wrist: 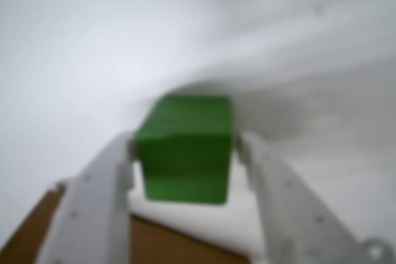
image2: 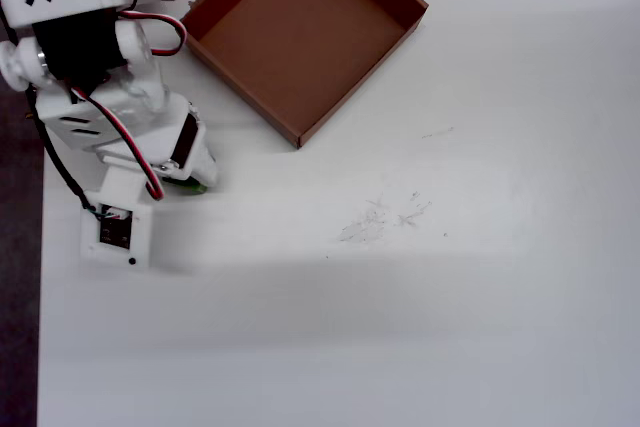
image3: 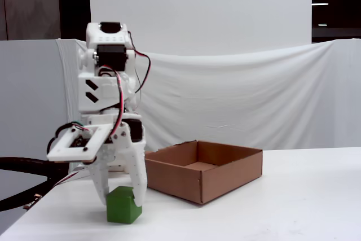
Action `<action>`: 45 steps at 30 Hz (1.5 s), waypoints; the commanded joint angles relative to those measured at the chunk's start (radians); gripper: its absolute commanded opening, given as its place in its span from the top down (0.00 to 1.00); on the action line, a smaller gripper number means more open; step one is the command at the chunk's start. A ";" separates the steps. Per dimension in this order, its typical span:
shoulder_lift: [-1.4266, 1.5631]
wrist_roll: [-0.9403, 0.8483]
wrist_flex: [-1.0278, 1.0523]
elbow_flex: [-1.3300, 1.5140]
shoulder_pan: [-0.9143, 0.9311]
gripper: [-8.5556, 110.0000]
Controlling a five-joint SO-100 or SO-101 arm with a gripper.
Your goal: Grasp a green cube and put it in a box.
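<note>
The green cube (wrist: 185, 153) sits between my two white fingers (wrist: 102, 196) in the wrist view, and both fingers are closing on its sides. In the fixed view the gripper (image3: 121, 197) points down and is closing on the cube (image3: 123, 207), which is at table level on the left. From overhead the arm hides nearly all of the cube; only a green sliver (image2: 192, 187) shows. The brown cardboard box (image2: 300, 32) lies open and empty up and right of the gripper (image2: 190, 175). It also shows in the fixed view (image3: 220, 182) and at the wrist view's bottom edge (wrist: 167, 245).
The white table (image2: 420, 277) stretches right and toward the front, with faint scuff marks (image2: 385, 217). The arm's base and red and black wires (image2: 70, 37) stand at the top left. A white cloth backdrop (image3: 254, 94) hangs behind the table.
</note>
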 commanded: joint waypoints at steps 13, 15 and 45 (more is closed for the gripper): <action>0.009 0.005 -0.038 -0.015 -0.008 0.79; 0.009 0.005 -0.038 -0.014 -0.009 0.80; 0.258 -0.249 0.370 -0.250 -0.135 0.83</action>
